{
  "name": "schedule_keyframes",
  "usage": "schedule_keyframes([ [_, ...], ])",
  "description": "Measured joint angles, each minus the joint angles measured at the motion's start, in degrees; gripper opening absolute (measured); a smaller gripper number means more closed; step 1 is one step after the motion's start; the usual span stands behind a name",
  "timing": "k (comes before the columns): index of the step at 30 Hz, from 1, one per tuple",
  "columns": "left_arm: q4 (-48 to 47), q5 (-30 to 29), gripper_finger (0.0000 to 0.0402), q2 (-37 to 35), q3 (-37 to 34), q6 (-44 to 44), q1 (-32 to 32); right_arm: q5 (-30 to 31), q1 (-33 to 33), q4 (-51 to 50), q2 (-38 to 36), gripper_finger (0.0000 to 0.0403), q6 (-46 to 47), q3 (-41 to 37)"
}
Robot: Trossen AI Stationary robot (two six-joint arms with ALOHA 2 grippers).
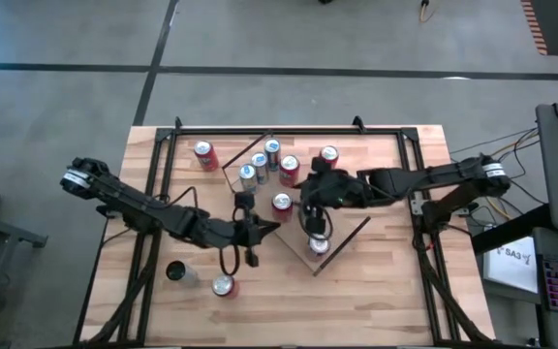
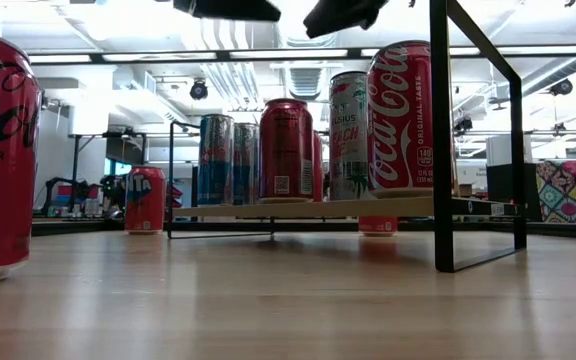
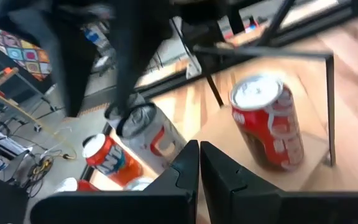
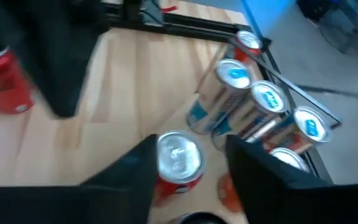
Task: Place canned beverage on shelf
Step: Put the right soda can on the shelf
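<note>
Plank tabletop [image 1: 376, 291] carries the shelf [image 1: 349, 225], a light-wood board turned diamond-wise w/ dark rim, holding abt seven upright cans: blue-silver slim cans [image 1: 260, 161] toward its far-left corner, red cans nearer centre. Right gripper [image 1: 316, 225] hangs directly over a red cola can [image 4: 178, 158] standing near the shelf's near corner; can's long axis vertical, fingers well above its top, partly closed, no contact. Rim edge lies just beside this can, so little room that way; open board toward shelf centre. Left gripper [image 1: 252, 236], fingers together, empty, moves just beside shelf's left edge. Off-shelf: red can [image 1: 223, 285] and dark-top can [image 1: 175, 271] near front-left, another red can [image 1: 203, 154] far-left
</note>
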Motion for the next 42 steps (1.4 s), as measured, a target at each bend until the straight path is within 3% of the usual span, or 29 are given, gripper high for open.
schedule_keyframes([
  [5,-4.62,0.28,0.0,0.26,0.0,-0.91,0.39,0.03,-1.13,-0.42,1.61,0.005,-0.01,0.51],
  [7,-5.58,0.29,0.0,0.67,-0.01,-1.82,0.59,-0.11,-0.99,-0.32,2.07,0.0021,-0.6,1.07],
  [14,-9.08,0.22,0.0,0.9,-0.06,-3.59,2.37,-0.07,-1.5,-1.28,5.1,0.0009,1.31,4.59],
  [26,-14.7,-1.42,0.0,0.42,-0.09,0.85,5.44,-1.78,-2.63,-12.17,14.06,0.0009,1.21,13.89],
  [34,-16.66,-0.7,0.0,-1.98,-0.12,3.54,5.72,-1.76,-2.72,-16.09,14.64,0.0009,2.78,14.13],
  [38,-15.44,0.22,0.0,-4.71,-1.13,4.32,5.74,-3.7,-2.72,-15.27,14.43,0.0009,1.05,13.61],
  [42,-8.36,3.36,0.0,-7.02,-4.84,4.52,6.02,-4.85,-2.7,-13.87,14.43,0.0009,-0.26,12.63],
])
